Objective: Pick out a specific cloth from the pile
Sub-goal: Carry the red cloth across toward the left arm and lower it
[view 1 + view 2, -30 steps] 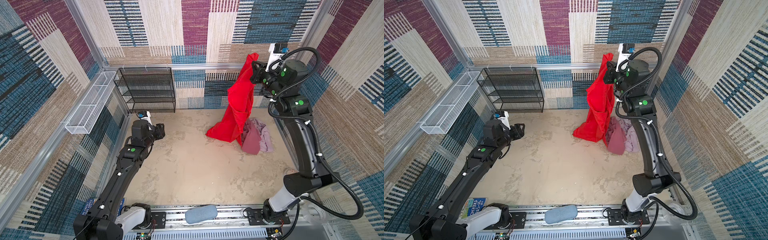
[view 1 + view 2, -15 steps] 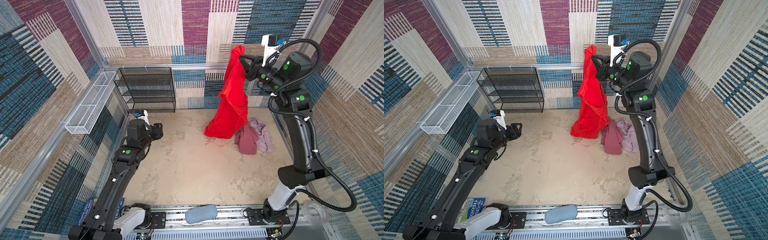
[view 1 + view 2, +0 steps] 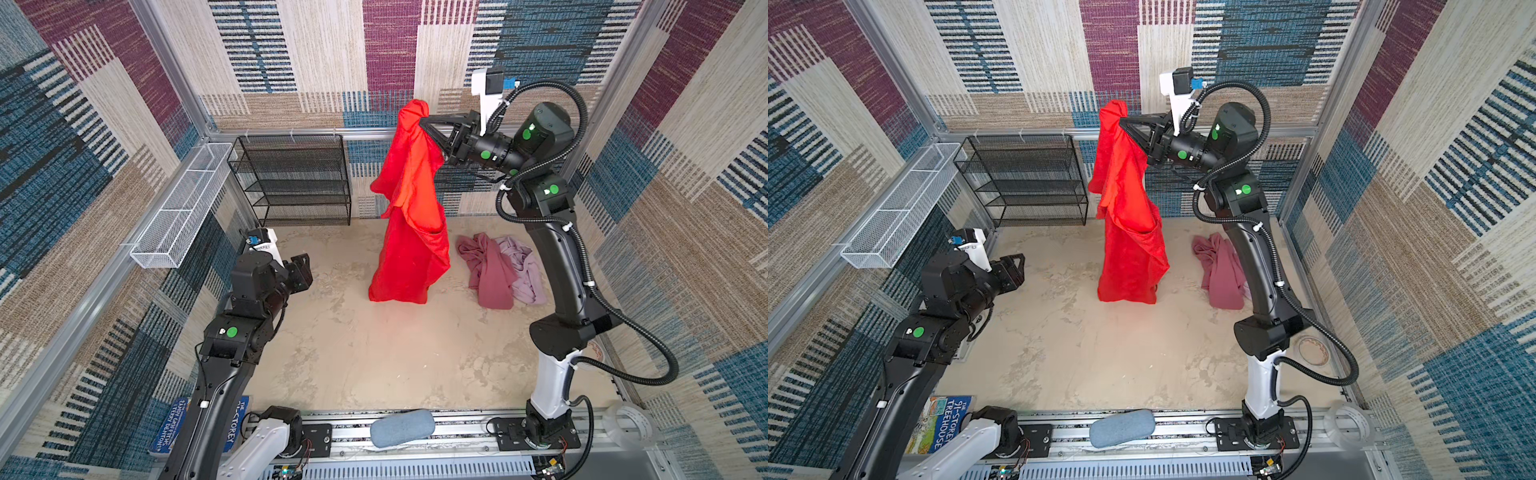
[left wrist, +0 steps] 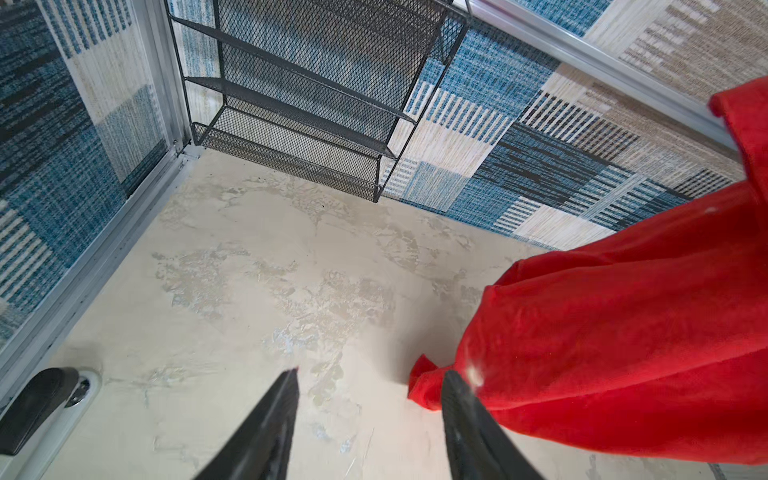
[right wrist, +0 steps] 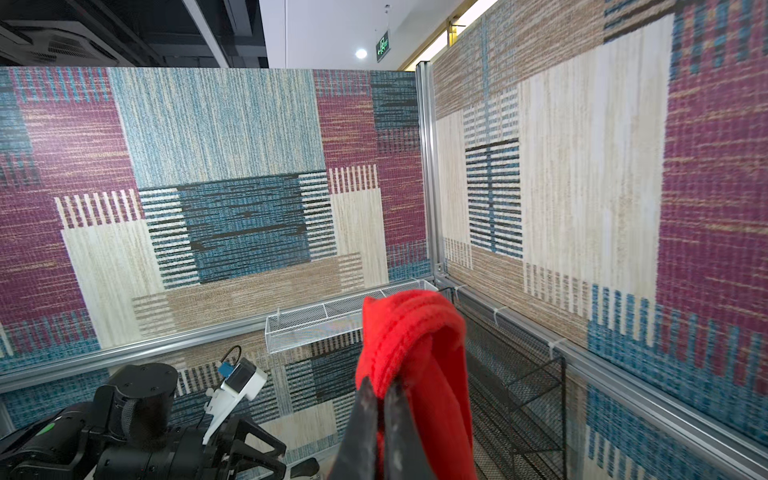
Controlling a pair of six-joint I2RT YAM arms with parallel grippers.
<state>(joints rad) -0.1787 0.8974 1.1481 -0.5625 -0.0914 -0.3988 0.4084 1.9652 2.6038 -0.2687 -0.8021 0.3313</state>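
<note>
Black arms (image 3: 559, 266) carry green dots (image 3: 526, 134), white lower links (image 3: 550, 386) and ribbed cables (image 3: 500, 205).

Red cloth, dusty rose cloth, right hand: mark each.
red cloth (image 3: 409, 253): in a top view, middle of the hanging drape.
dusty rose cloth (image 3: 492, 276): in a top view, central fold.
right hand (image 3: 423, 121): in a top view, between fingertips pinching cloth's top.

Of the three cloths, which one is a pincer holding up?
The bright red cloth, pinched at its top by the right pincer and hanging down. The dusty rose cloth and the pale lilac cloth lie crumpled below, unheld.
</note>
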